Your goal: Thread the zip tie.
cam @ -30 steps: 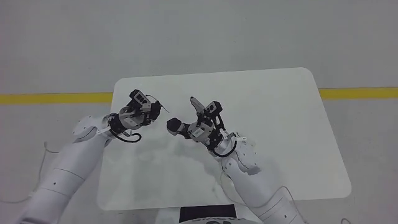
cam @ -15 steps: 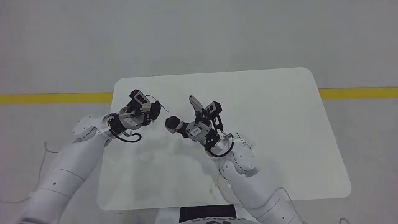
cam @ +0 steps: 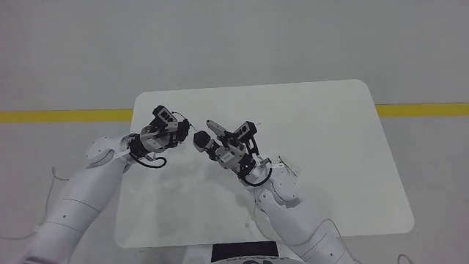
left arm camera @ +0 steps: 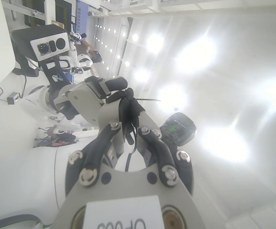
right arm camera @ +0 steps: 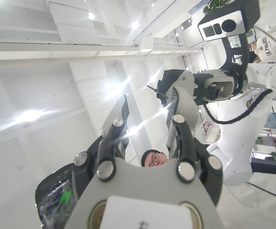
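Left end effector (cam: 181, 127) sits above the tabletop (cam: 330, 117) near its left edge, pointing upward, clenched on the black zip tie (left arm camera: 149, 100), so the tie is held in the air above the tabletop's left part with its thin tail poking out past the fingertips. Right end effector (cam: 203, 132) sits above the tabletop's left half, a bit more toward the middle, fingers (right arm camera: 122, 107) spread apart and holding nothing

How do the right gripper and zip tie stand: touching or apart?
Cannot tell. The right wrist view shows the zip tie, held by the left gripper, between the open right gripper's fingers near one pad; neither gap nor contact is plain.
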Motion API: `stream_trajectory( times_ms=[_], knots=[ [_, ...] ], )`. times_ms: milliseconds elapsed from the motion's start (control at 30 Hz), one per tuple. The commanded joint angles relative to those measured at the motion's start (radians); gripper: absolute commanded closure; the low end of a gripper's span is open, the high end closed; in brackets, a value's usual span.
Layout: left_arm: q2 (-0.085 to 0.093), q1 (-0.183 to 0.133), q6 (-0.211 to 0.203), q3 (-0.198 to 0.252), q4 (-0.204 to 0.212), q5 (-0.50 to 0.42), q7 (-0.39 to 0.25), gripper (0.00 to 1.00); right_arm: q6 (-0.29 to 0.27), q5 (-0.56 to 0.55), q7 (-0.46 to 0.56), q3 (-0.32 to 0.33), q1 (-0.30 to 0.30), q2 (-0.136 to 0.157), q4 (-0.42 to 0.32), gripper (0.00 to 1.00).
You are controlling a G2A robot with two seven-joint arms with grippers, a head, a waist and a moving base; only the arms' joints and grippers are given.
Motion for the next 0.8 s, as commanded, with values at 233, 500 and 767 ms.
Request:
stream_trajectory(
  times_ms=[233,500,767],
  knots=[
    [0.0,0.0,0.0,0.0,0.0,0.0,0.0,1.0,0.0,0.008,0.004,-0.014,0.007,-0.003,0.016,0.69],
    [0.0,0.0,0.0,0.0,0.0,0.0,0.0,1.0,-0.004,0.005,-0.005,-0.023,0.018,-0.006,0.027,0.78],
    [0.0,0.0,0.0,0.0,0.0,0.0,0.0,1.0,-0.014,-0.001,-0.011,-0.032,0.028,-0.009,0.04,0.81]
  ],
)
